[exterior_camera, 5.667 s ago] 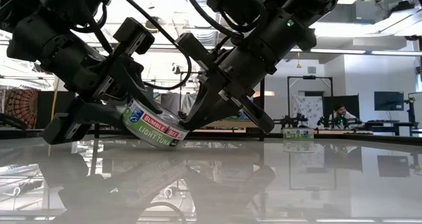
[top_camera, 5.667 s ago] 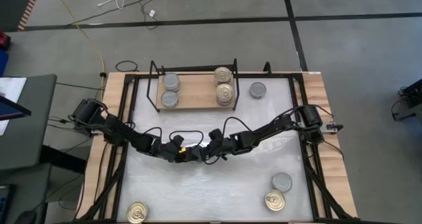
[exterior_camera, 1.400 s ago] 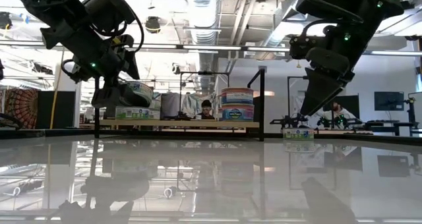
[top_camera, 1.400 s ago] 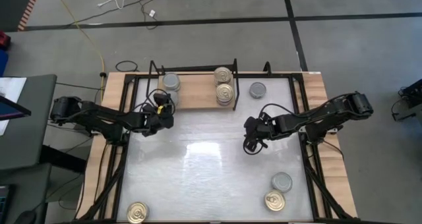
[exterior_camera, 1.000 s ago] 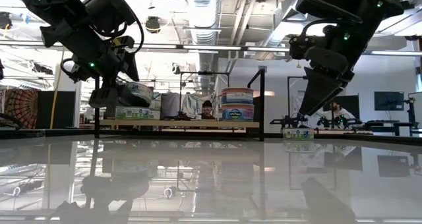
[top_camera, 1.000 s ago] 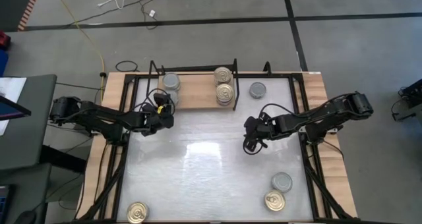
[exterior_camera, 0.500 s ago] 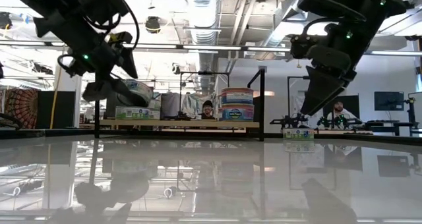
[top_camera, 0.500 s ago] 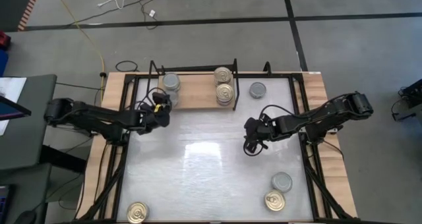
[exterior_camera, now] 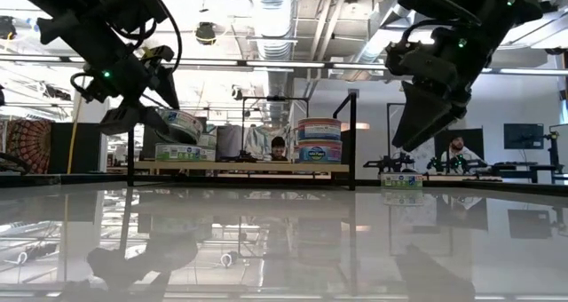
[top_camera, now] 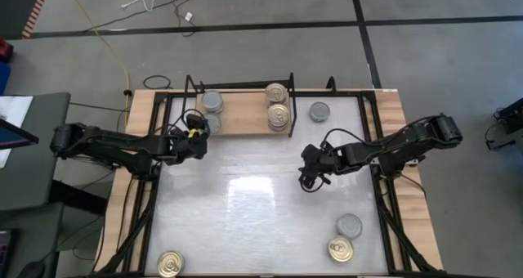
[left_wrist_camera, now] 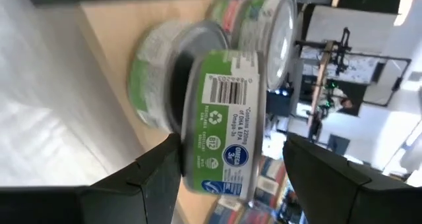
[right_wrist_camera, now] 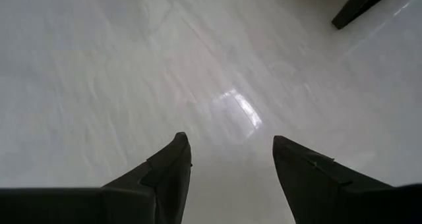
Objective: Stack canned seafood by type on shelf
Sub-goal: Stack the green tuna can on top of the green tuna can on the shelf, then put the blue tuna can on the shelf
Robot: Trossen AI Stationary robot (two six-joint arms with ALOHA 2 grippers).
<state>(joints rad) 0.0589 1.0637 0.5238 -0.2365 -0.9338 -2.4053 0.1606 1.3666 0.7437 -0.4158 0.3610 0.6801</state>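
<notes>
A: Where is the left gripper (top_camera: pixel 198 139)?

B: At the front edge of the light wooden shelf in its thin black wire frame (top_camera: pixel 241 118), at that shelf's left end. In the left wrist view its dark fingers (left_wrist_camera: pixel 155 178) stand apart on either side of a green-labelled round tin (left_wrist_camera: pixel 224 118) lying on a second green-labelled tin (left_wrist_camera: pixel 155 79). Whether the pads touch the upper tin or stand just clear of it cannot be made out.

A: And the rest of the canned seafood?

B: A grey-topped tin (top_camera: pixel 212 103) sits at the shelf's back left, and two gold-topped tins with ring pulls (top_camera: pixel 278 114) sit at its right end. On the glossy white tabletop (top_camera: pixel 245 221), one grey tin (top_camera: pixel 319 111) lies just right of the shelf; a grey tin (top_camera: pixel 349 226) and a gold tin (top_camera: pixel 341 249) lie near the front right corner, and another gold tin (top_camera: pixel 170 264) lies at the front left.

A: The right gripper (top_camera: pixel 310 178)?

B: It hangs above bare tabletop right of centre, fingers (right_wrist_camera: pixel 165 178) spread with nothing between them.
</notes>
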